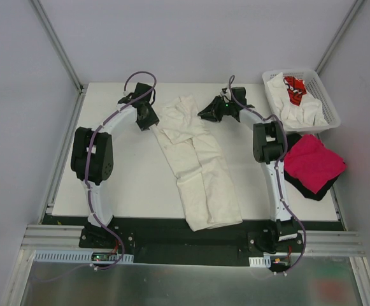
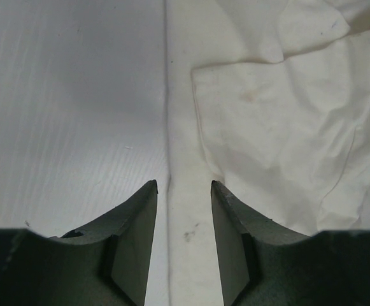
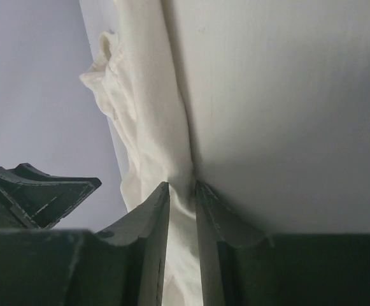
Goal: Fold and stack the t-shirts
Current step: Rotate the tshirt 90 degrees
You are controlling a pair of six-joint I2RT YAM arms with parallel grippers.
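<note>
A cream t-shirt (image 1: 200,166), folded into a long strip, lies down the middle of the table. My left gripper (image 1: 149,122) is at its far left edge, open. In the left wrist view the gripper (image 2: 183,185) straddles the edge of the cloth (image 2: 286,127), which lies flat. My right gripper (image 1: 204,115) is at the strip's far right edge. In the right wrist view it (image 3: 183,185) is slightly open around a fold of the cream shirt (image 3: 146,115). A magenta shirt (image 1: 312,162) lies folded on a black one (image 1: 312,191) at the right.
A white lattice basket (image 1: 327,95) at the back right holds white shirts and one with red print (image 1: 294,88). Grey walls close in the table at the back and both sides.
</note>
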